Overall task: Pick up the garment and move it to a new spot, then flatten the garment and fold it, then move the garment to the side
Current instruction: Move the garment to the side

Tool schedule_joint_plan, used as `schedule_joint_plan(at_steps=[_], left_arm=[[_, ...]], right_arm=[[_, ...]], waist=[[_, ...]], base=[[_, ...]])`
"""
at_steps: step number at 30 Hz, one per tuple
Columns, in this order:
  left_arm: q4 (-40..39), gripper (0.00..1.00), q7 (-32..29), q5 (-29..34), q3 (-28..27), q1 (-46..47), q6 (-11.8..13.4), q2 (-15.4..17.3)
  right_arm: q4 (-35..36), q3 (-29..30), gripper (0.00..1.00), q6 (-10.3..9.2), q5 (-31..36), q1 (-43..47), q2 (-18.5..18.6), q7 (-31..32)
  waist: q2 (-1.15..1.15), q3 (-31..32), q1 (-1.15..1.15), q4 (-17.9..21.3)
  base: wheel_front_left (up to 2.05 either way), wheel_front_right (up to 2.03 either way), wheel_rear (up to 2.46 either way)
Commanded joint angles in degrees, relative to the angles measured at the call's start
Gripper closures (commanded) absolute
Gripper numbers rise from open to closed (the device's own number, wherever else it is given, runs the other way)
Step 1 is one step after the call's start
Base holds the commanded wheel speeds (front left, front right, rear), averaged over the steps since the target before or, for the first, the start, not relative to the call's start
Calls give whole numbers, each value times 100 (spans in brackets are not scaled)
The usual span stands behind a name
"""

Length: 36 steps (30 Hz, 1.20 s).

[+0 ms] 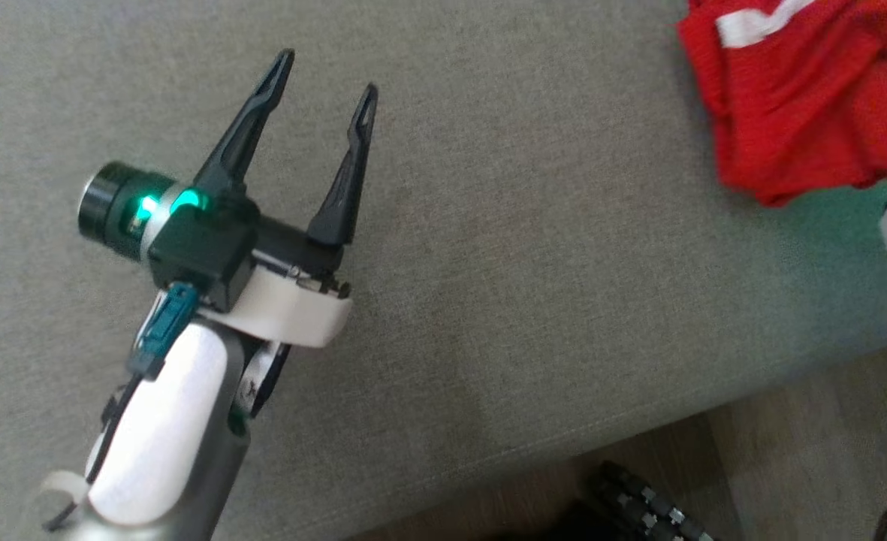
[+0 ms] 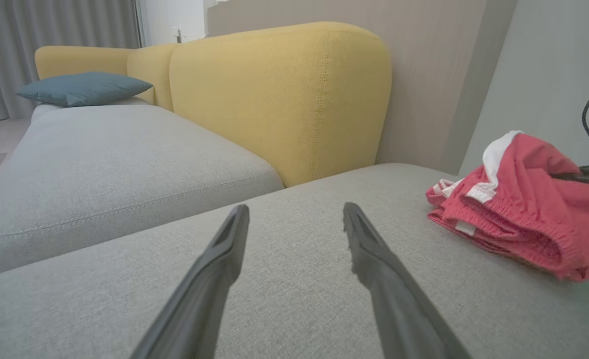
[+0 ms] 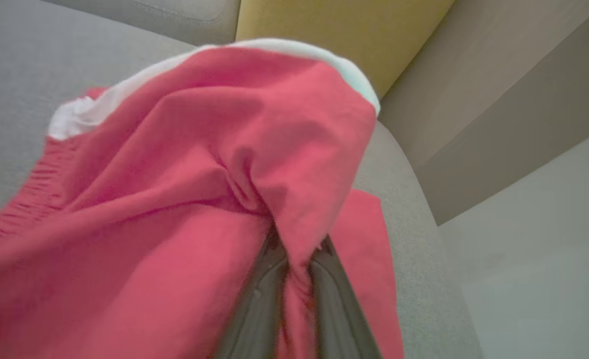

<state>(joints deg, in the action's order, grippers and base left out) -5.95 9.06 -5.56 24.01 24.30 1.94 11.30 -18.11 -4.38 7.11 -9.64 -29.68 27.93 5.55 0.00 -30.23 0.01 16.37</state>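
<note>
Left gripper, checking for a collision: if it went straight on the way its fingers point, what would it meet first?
The left gripper would probably meet the yellow backrest, beyond the grey seat cushion; depth is unclear, so it might graze the cushion first. The garment sits off that line.

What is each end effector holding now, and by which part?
The right end effector pinches a cloth fold of the red garment; the left end effector is open and empty.

Garment: soft cloth, ribbed waistband. Sofa seat: matt woven fabric. Floor: perhaps wood, too blurred.
</note>
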Motion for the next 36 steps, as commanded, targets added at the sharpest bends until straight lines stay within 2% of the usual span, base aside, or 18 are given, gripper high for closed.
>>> schedule_joint_plan(at_steps=[1,7,10,11,12,13,14,19,25,26,31,34,36], left_arm=[[-238,0,-32,70,-110,222,-31,99],[-263,0,-31,164,33,533,-118,81],[-233,0,6,189,94,657,-163,75],[-216,0,27,199,117,692,-178,73],[-199,0,46,209,142,718,-185,66],[-181,0,69,212,168,740,-192,51],[-159,0,90,209,183,755,-196,41],[-53,0,204,160,215,758,-166,-15],[163,0,340,33,178,566,-62,-62],[163,0,340,33,178,566,-62,-62],[308,0,412,-137,65,206,102,-80],[365,0,453,-312,-88,-152,274,-94],[384,0,470,-394,-165,-325,359,-102]], right_arm=[[71,61,100,37,80,-70,241,-55],[-333,455,100,37,461,-357,343,-133],[-565,700,100,37,697,-469,271,-175],[-639,802,96,37,762,-509,234,-218],[-730,894,72,37,855,-544,220,-248],[-811,995,53,37,930,-566,186,-280],[-877,1110,0,37,1011,-572,126,-289],[-1072,1698,0,37,1410,-536,-127,-420],[-740,2271,0,37,1345,-78,-689,-934],[-740,2271,0,37,1345,-78,-689,-934],[196,2280,0,37,1082,678,-1353,-1263],[1149,1925,0,37,981,1298,-1940,-1249],[1561,1712,0,37,928,1542,-2125,-1192]], waist=[[0,-229,-1,45],[0,-572,-1,32],[0,-659,-1,-6],[0,-671,-1,-31],[0,-679,-1,-56],[0,-678,-1,-89],[0,-674,-1,-114],[0,-569,-1,-233],[0,-161,-1,-387],[0,-161,-1,-387],[0,334,-1,-558],[0,714,-1,-748],[0,870,-1,-882]], base=[[0,0,0],[0,0,0],[0,0,0],[0,0,0],[0,0,0],[0,0,0],[0,0,0],[0,0,0],[0,0,0],[0,0,0],[0,0,0],[0,0,0],[0,0,0]])
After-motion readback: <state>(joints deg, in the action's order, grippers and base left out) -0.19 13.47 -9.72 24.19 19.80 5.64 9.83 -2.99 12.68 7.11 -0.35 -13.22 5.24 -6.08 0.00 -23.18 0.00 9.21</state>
